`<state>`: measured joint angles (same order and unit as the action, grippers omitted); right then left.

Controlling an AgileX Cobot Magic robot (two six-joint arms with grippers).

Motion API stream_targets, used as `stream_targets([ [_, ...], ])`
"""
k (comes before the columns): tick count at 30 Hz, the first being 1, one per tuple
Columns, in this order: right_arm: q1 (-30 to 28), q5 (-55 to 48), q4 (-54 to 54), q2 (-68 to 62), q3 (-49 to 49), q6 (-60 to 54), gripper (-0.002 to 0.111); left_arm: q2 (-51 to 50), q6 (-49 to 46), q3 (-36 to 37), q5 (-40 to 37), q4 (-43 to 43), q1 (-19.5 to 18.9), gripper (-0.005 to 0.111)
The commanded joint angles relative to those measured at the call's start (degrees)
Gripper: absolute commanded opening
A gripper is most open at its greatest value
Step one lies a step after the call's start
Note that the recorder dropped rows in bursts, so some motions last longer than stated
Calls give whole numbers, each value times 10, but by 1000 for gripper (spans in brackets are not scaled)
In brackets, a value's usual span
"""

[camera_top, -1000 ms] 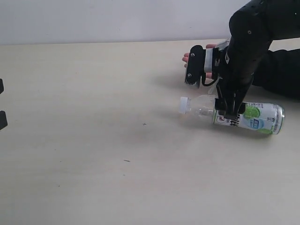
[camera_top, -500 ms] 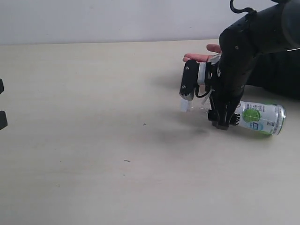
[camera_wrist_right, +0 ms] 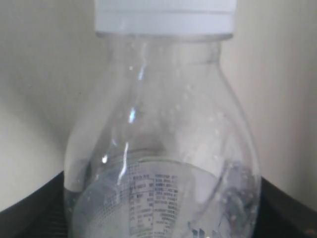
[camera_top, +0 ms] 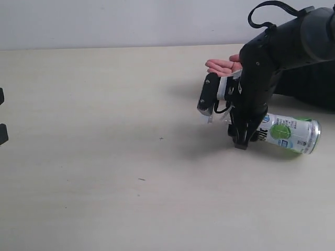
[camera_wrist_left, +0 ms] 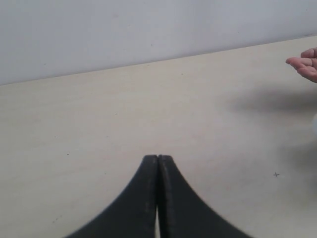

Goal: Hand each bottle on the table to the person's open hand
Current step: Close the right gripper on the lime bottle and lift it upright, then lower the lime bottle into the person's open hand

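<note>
Black right pincer [camera_top: 222, 124] snug around bottle [camera_top: 285, 133]

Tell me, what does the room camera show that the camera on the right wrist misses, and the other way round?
Only the exterior view shows the person's open hand, the right gripper straddling the bottle near its neck, and the green-lime label on it as it lies on its side. Only the right wrist view shows fine detail: small droplets inside the clear shoulder and tiny printed text seen through the plastic. Both show the bottle, its white cap and the pale table.
</note>
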<state>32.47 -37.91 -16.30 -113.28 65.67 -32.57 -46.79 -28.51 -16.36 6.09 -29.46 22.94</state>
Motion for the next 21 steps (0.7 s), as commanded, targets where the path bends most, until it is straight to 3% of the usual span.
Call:
stream_targets([
  [1,-3,-1,-1,44,-1,41,0,1,3,3,0,3,-2,0],
  [10,-3,-66,18,125,80,243,0,1,3,3,0,3,-2,0],
  [15,-5,-95,20,112,178,421,0,1,3,3,0,3,-2,0],
  [21,-26,-134,29,47,277,501,0,1,3,3,0,3,-2,0],
])
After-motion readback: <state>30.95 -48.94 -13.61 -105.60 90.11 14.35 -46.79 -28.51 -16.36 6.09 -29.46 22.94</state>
